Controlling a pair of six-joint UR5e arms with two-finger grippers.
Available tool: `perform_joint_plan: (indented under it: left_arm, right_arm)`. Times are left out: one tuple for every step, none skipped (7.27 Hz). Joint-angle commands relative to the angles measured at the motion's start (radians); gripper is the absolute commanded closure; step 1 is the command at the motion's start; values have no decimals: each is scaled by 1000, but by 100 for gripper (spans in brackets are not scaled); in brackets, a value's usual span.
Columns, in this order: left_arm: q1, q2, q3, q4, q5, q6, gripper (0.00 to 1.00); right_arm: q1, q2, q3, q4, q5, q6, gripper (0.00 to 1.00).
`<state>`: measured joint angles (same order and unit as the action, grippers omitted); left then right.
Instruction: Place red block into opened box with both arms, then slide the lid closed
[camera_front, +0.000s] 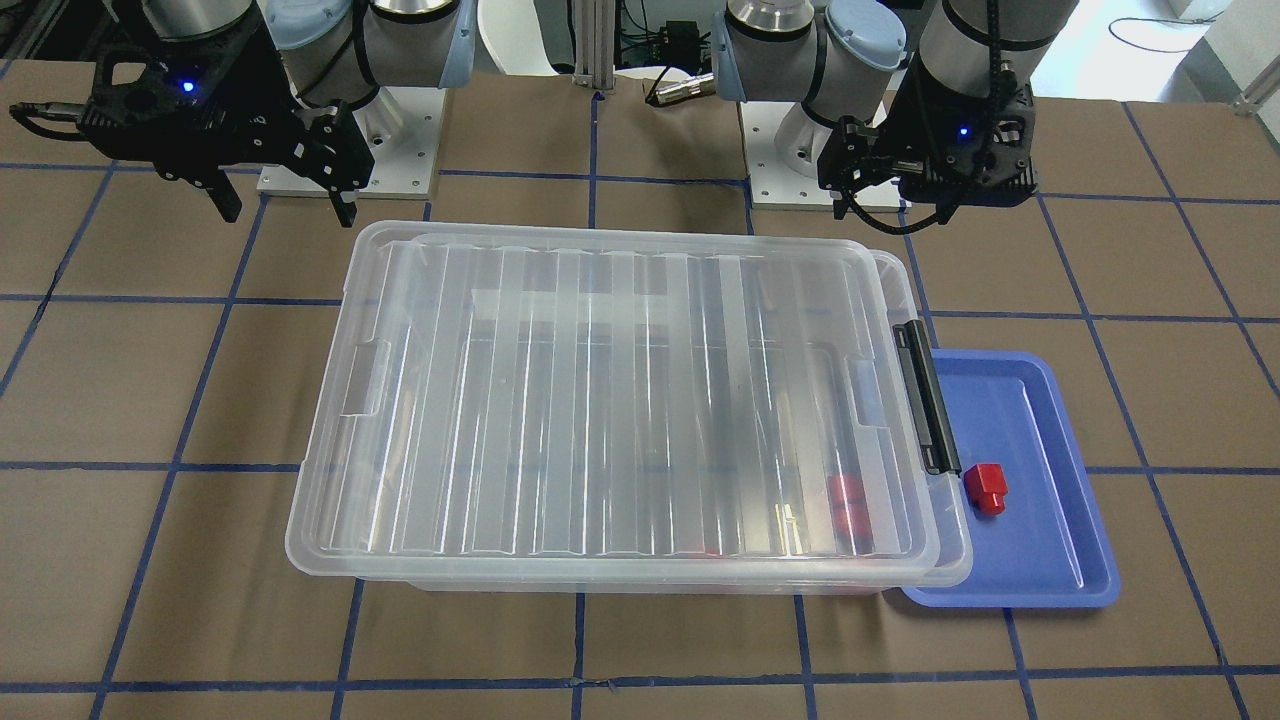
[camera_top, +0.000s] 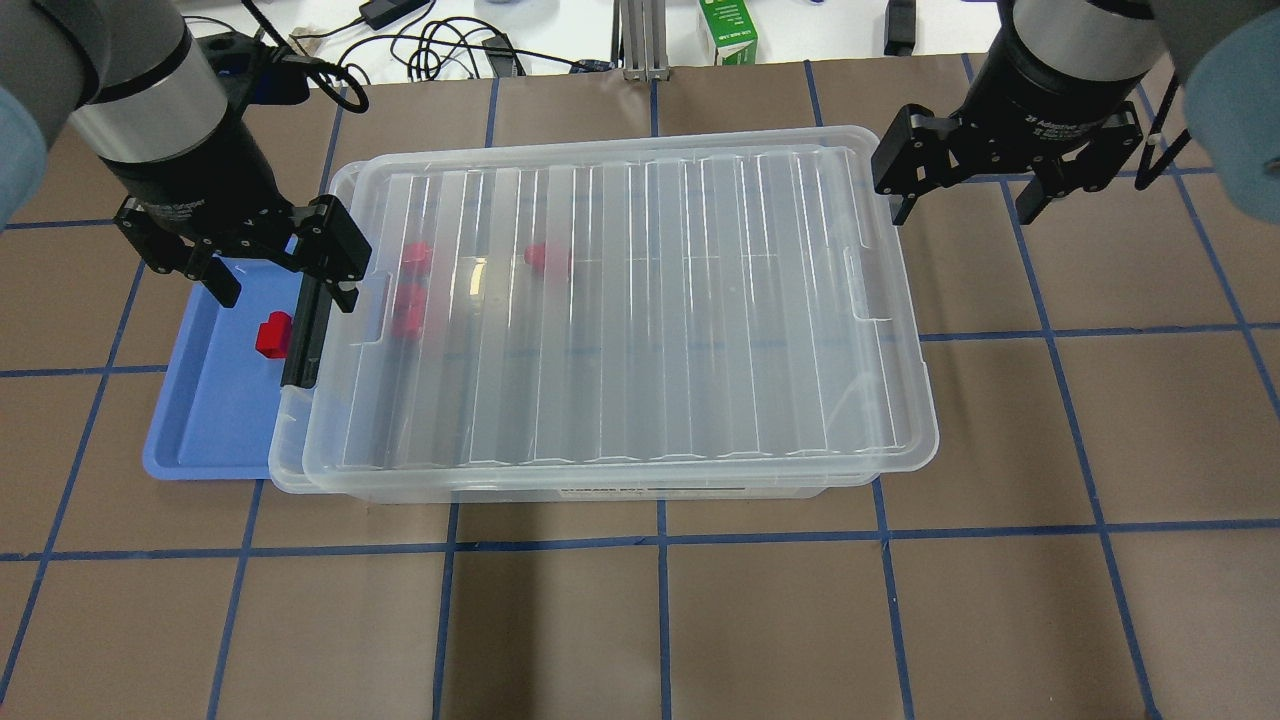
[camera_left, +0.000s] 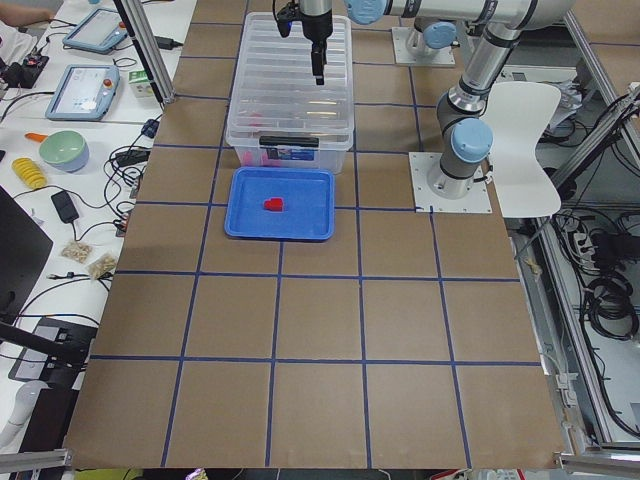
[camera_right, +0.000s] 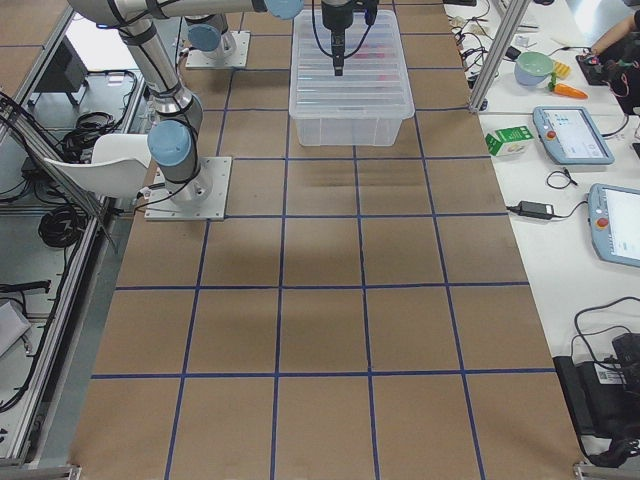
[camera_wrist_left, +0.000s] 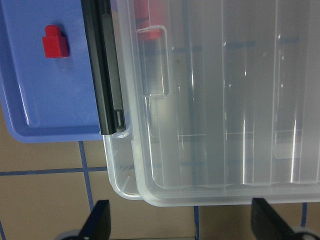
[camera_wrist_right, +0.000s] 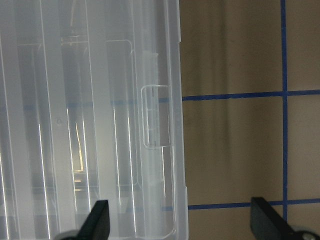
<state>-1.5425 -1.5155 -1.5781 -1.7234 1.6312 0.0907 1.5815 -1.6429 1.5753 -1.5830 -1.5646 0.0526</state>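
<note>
A clear ridged lid (camera_top: 620, 300) lies on the clear box (camera_top: 285, 450) and covers nearly all of it. Only a narrow strip of rim shows by the black latch bar (camera_top: 305, 330). Through the lid I see three red blocks (camera_top: 410, 305) inside. One red block (camera_top: 272, 335) lies on the blue tray (camera_top: 200, 420) beside the latch end. My left gripper (camera_top: 280, 280) hovers open over that end, straddling the latch and tray edge. At the opposite short end my right gripper (camera_top: 965, 205) hangs open past the lid's edge. Neither holds anything.
The blue tray (camera_front: 1040, 560) touches the box at the latch end. Brown table with blue tape lines lies all around. A green carton (camera_top: 728, 30) and cables sit beyond the far edge. A white chair (camera_left: 525, 130) stands behind the arm bases.
</note>
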Motion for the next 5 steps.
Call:
perform_joint_plan:
  left_arm:
    - [1, -2, 0, 1, -1, 0, 0]
    - [1, -2, 0, 1, -7, 0, 0]
    - [2, -11, 0, 13, -2, 1, 0]
    - [8, -11, 0, 21, -1, 3, 0]
    - [10, -12, 0, 21, -10, 3, 0]
  right_arm:
    - [0, 0, 2, 0, 0, -2, 0]
    - [0, 0, -1, 0, 1, -3, 0]
    - [-6, 2, -3, -2, 0, -10, 0]
    - [-17, 0, 2, -2, 0, -25, 0]
    - [-27, 2, 6, -5, 0, -28, 0]
